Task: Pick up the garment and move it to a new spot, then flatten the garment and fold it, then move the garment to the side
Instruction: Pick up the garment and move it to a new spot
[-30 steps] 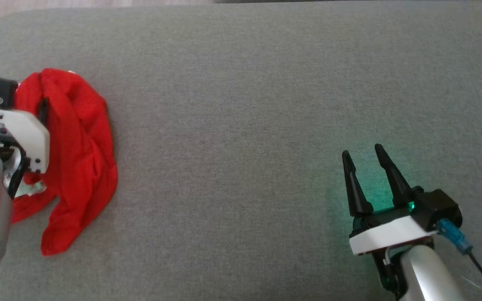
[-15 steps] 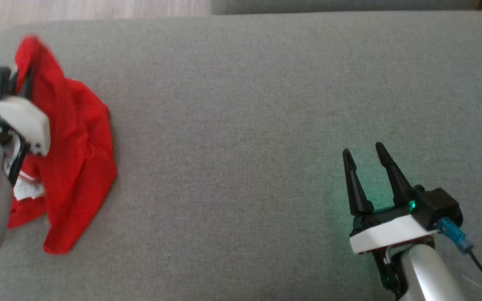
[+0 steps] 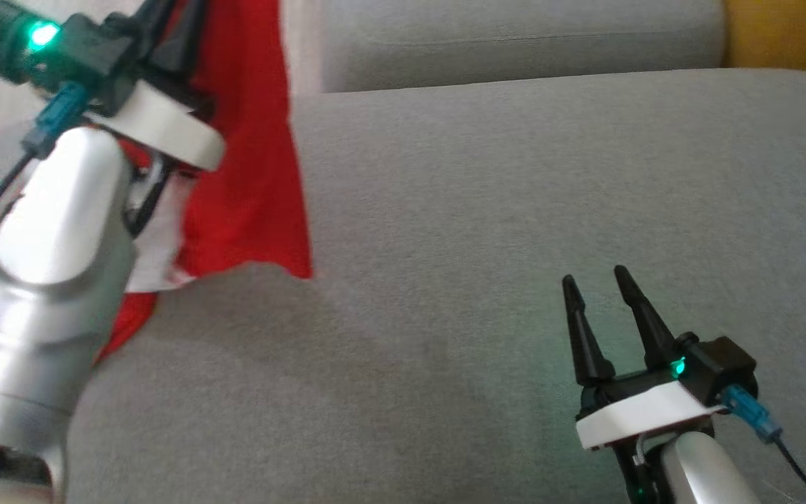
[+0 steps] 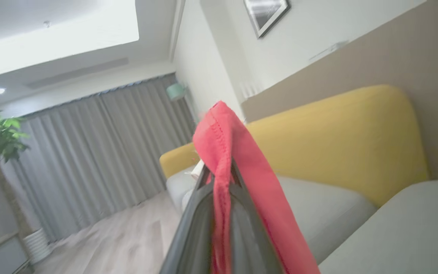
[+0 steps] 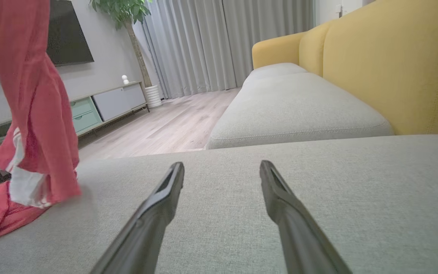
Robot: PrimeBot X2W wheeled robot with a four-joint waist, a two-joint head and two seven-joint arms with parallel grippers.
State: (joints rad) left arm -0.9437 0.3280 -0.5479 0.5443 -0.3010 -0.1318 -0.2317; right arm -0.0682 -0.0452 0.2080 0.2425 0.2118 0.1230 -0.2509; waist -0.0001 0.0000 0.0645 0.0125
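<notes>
The garment [image 3: 249, 175] is red with a white patch. It hangs in a long drape from my left gripper [image 3: 175, 21], raised at the upper left of the head view. In the left wrist view the two dark fingers [image 4: 200, 190] are shut on a fold of the garment [image 4: 238, 152]. The right wrist view shows the garment [image 5: 29, 95] hanging at the left, its lower end still lying on the grey sofa cushion [image 5: 242, 213]. My right gripper [image 3: 595, 280] rests low over the cushion at the lower right, open and holding nothing [image 5: 222, 167].
I work over a wide grey sofa cushion [image 3: 480, 210]. A second grey cushion [image 3: 515, 42] lies behind it, and a yellow backrest [image 5: 386, 64] runs along the right. Wooden floor [image 5: 158, 129], a low cabinet [image 5: 101, 106] and a potted plant [image 5: 124, 11] lie beyond the sofa's left end.
My left arm has risen with the garment, pulling it from a crumpled heap into a hanging drape. The head camera has tilted up. The right gripper has risen slightly.
</notes>
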